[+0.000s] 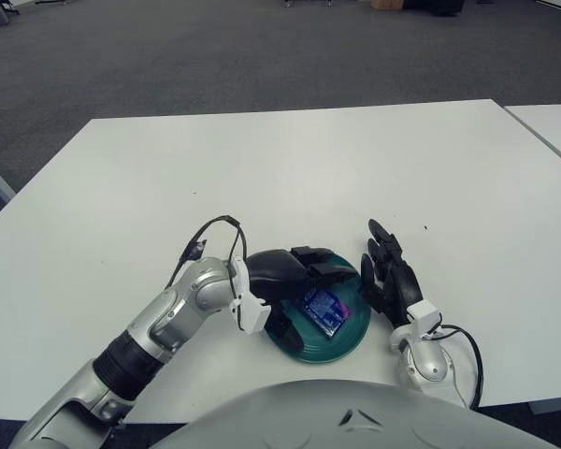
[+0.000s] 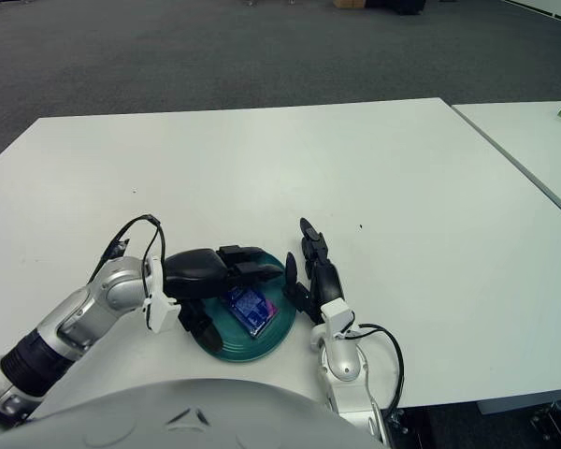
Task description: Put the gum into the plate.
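**Left eye view: gum down in the plate**

Gum (image 1: pixel 322 309) lies flat inside the green plate (image 1: pixel 357 326), near the front edge of the white tabletop (image 1: pixel 290 168). Left hand (image 1: pixel 290 273) hovers over the plate's left half, fingers (image 1: pixel 329 268) stretched out and released, gripping nothing. Right hand (image 1: pixel 390 278) shows just right of the plate, fingers straight and relaxed, nothing held.

Bright, even light; soft shadows.
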Motion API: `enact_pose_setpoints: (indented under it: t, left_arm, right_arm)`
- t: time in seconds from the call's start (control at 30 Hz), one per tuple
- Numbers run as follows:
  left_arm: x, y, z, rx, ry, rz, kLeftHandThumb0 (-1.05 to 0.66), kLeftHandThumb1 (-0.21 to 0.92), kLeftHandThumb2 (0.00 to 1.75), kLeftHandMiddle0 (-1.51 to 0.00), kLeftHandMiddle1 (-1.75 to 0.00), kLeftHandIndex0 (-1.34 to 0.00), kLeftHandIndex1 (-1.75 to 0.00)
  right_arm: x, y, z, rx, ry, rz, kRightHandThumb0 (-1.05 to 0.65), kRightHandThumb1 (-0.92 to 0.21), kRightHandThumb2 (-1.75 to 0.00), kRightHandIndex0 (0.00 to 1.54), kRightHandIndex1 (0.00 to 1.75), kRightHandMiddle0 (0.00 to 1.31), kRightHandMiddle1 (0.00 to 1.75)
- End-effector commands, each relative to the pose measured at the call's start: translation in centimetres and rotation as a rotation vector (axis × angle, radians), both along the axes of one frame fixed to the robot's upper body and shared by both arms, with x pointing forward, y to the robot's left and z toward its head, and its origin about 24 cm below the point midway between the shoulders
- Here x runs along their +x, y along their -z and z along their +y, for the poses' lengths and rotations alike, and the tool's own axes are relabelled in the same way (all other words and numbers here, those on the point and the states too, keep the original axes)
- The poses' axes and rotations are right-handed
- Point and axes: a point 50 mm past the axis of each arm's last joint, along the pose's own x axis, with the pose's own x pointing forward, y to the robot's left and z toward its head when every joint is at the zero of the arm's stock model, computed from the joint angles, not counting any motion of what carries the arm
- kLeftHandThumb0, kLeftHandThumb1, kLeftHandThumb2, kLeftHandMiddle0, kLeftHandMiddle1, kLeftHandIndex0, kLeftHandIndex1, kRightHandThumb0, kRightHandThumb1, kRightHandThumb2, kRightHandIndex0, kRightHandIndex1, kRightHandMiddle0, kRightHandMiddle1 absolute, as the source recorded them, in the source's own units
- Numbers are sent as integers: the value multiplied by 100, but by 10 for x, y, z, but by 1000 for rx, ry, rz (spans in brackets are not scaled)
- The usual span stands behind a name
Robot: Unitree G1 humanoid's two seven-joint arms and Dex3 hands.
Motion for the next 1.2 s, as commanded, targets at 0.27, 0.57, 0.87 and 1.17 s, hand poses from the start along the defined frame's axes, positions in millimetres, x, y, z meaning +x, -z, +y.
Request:
enact_pose_setpoints:
  t: [0.27,0.57,0.87,1.17]
  left_arm:
    - [22,5,26,-378,-507,389,-105,92,65,0,0,0,0]
    - [14,25,36,-747,-924,590,-105,92,108,-7,-3,-6,-4]
    - [3,22,50,-910,-1150,661,-105,92,119,-9,0,0,-33]
    - [-22,28,62,-975,-1303,689,-105,92,114,-12,-2,0,-39]
  right_arm:
    - [-7,9,-3,33,44,19,-76,-92,-89,13,2,0,31]
    - [-8,11,-1,76,56,52,-84,-92,-87,17,2,0,38]
    - [-10,12,1,125,61,54,-85,-92,-88,18,2,0,41]
    - [-12,12,1,144,63,58,-87,-92,-87,22,3,0,45]
